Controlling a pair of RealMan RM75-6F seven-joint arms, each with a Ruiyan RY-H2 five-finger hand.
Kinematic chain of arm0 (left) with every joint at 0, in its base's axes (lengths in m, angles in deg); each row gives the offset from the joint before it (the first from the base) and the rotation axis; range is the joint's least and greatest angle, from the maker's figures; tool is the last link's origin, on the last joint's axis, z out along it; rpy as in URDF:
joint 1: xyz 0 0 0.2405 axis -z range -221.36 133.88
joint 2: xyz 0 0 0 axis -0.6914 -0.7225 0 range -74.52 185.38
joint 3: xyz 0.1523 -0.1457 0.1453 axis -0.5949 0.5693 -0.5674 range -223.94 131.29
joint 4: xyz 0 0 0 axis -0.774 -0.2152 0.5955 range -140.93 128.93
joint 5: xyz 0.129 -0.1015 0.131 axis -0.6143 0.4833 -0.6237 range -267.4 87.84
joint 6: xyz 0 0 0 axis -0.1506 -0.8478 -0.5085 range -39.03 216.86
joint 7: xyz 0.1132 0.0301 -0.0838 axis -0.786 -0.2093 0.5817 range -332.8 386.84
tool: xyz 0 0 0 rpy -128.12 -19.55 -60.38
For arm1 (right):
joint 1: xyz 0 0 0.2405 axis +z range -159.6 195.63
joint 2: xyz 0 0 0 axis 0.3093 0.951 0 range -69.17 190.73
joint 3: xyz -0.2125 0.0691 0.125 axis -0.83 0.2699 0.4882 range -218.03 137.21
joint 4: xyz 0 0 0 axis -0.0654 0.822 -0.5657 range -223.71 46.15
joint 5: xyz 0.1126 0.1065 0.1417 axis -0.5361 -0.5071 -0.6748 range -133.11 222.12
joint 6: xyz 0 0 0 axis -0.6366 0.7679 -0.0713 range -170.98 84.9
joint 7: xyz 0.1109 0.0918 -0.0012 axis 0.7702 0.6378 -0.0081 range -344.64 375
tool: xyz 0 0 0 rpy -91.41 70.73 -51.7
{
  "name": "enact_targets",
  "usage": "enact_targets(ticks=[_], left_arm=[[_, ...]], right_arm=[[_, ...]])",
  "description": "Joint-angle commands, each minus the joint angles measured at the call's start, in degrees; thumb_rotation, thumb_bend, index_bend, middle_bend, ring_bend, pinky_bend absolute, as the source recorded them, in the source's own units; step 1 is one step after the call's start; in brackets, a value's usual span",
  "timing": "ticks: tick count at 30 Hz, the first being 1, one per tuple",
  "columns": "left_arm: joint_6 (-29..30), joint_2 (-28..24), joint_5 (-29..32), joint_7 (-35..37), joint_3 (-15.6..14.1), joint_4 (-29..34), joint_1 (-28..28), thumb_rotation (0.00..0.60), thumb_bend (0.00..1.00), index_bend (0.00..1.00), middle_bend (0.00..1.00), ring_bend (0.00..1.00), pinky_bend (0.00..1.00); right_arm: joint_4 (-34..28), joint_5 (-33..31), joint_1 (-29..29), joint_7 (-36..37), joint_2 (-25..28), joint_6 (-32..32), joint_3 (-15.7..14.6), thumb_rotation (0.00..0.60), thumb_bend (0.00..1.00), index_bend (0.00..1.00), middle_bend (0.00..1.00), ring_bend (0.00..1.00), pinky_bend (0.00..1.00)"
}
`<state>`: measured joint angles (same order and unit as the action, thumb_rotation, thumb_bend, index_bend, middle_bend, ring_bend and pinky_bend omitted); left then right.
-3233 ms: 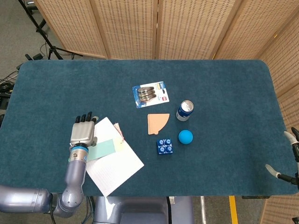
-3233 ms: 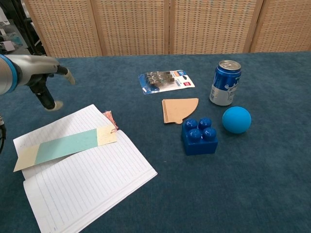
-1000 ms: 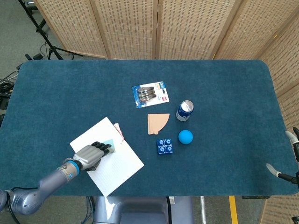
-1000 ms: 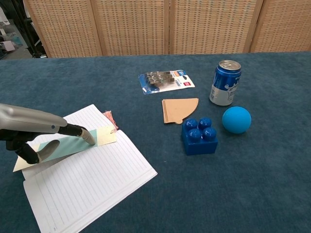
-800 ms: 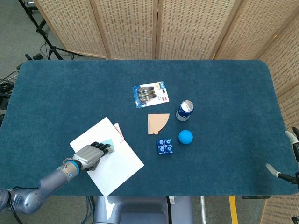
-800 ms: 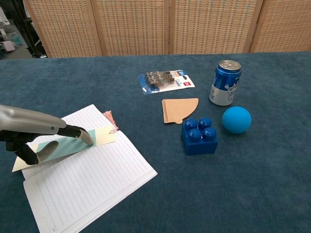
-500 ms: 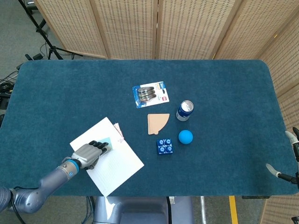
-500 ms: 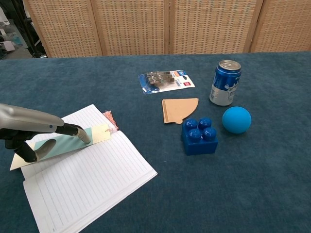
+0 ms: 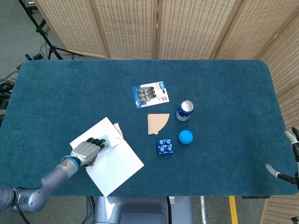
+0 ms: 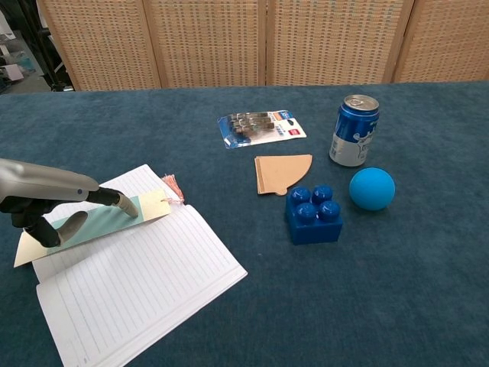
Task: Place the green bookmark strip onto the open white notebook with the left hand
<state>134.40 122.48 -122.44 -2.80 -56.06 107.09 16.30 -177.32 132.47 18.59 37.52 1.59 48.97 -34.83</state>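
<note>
From the head view, the left robot hand (image 9: 87,150) slants down over the open white notebook (image 9: 112,163), which sits near the front left of the blue tabletop (image 9: 70,93). Its fingers rest on the green bookmark strip (image 9: 105,140), only a small end of which shows past the fingertips; the robot hand presses on the strip rather than closing around it, with fingers fairly straight. Further right lie a blister pack (image 9: 150,94), a tan fan-shaped card (image 9: 156,123), a blue soda can (image 9: 185,110), a blue ball (image 9: 185,136) and a blue toy brick (image 9: 164,146). At the far right edge, part of the right robot hand (image 9: 286,154) shows, with pale fingers apart and nothing in them.

From the chest view, the left robot hand (image 10: 47,200) comes in from the left edge, one fingertip (image 10: 126,204) touching the strip (image 10: 95,221) and the thumb set down on it lower left. The strip lies slantwise across the upper left part of the notebook (image 10: 137,283), its left end reaching past the page edge. A small pink tassel (image 10: 173,187) sits at the notebook's upper corner. The can (image 10: 354,131) stands upright behind the ball (image 10: 372,189), with the brick (image 10: 313,214) just left of the ball and the card (image 10: 281,173) just behind the brick. The blister pack (image 10: 261,127) lies further back.
</note>
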Motion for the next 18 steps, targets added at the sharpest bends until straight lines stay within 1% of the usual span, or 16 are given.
enact_targets(ticks=[1, 18], left_arm=[[0.1, 0.6, 0.2, 0.2, 0.2, -0.5, 0.1, 0.6, 0.9, 0.08, 0.0, 0.0, 0.0], [1.4, 3.4, 1.9, 0.2, 1.0, -1.8, 1.0, 0.6, 0.9, 0.08, 0.0, 0.0, 0.0]], right_arm=[[0.0, 0.0, 0.0, 0.1, 0.0, 0.0, 0.0, 0.6, 0.18, 0.06, 0.0, 0.0, 0.0], [0.2, 0.2, -0.2, 0.7, 0.1, 0.5, 0.0, 0.6, 0.18, 0.06, 0.0, 0.0, 0.0]])
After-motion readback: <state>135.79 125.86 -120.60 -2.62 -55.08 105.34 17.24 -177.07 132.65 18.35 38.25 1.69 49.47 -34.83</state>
